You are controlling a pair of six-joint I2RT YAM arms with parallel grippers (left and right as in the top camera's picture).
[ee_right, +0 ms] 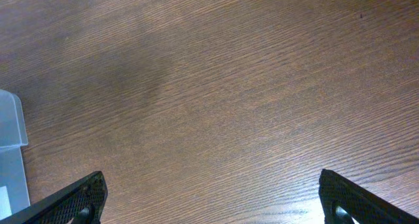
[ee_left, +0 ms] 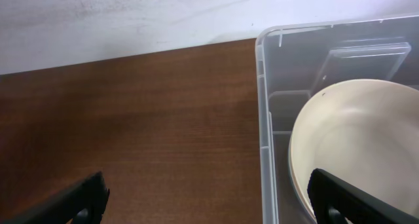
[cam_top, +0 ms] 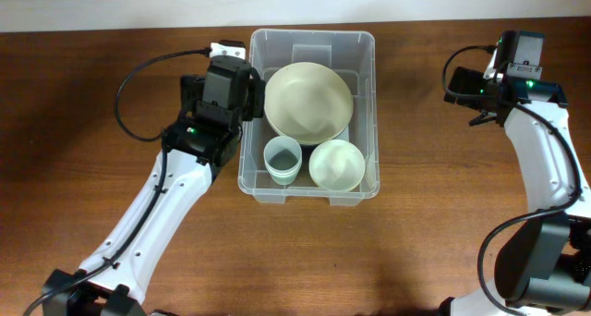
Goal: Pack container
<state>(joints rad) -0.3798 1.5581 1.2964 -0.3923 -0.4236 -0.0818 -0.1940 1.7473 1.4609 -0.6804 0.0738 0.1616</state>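
Left gripper (ee_left: pixel 206 201) hung wide open over the left rim of the container (cam_top: pixel 371 94), which sat at the far middle of the table (cam_top: pixel 92 76); right gripper (ee_right: pixel 213 201) gaped just as wide, well off to its right. Inside lay a large cream bowl (cam_top: pixel 308 100) at the back, a smaller bowl (cam_top: pixel 336 164) and a cup (cam_top: pixel 283 157) in front

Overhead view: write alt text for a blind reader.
A clear plastic container on a wooden table holds a large cream bowl, a smaller cream bowl and a small cup. The left arm reaches to its left wall; the right arm stands apart at the right.
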